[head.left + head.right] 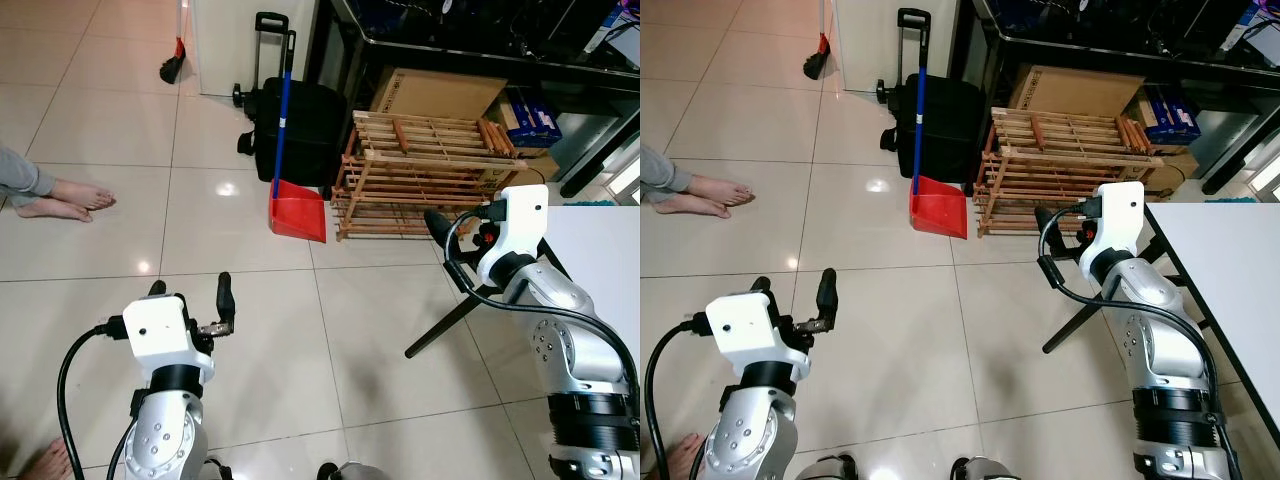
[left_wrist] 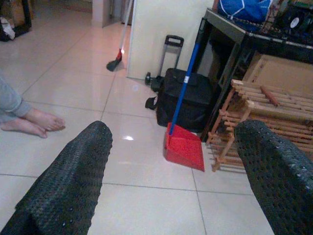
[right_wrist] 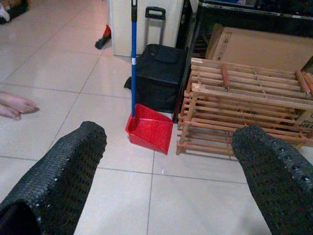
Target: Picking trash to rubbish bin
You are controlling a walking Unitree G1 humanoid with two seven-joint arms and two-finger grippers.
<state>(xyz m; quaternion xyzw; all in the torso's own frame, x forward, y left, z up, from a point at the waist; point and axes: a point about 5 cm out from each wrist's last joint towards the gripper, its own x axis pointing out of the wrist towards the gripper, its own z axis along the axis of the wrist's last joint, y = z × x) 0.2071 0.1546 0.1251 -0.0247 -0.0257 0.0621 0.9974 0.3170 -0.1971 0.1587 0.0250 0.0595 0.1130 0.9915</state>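
Note:
High over the tiled floor (image 1: 250,330), my left gripper (image 1: 192,297) is open with nothing between its fingers. My right gripper (image 3: 170,133) is raised at the right, beside the white table's corner, also open and holding nothing. Both wrist views look between the spread black fingers (image 2: 73,176) towards a red dustpan (image 1: 297,214) with a blue handle (image 1: 283,110). It stands on the floor ahead, leaning on a black trolley bag (image 1: 300,125).
A wooden slatted rack (image 1: 425,175) lies right of the dustpan, with a cardboard box (image 1: 435,95) under a dark desk behind. A white table (image 1: 600,250) and its slanted black leg (image 1: 450,322) stand at right. A person's bare feet (image 1: 65,200) rest at left. A broom (image 1: 173,68) leans far back.

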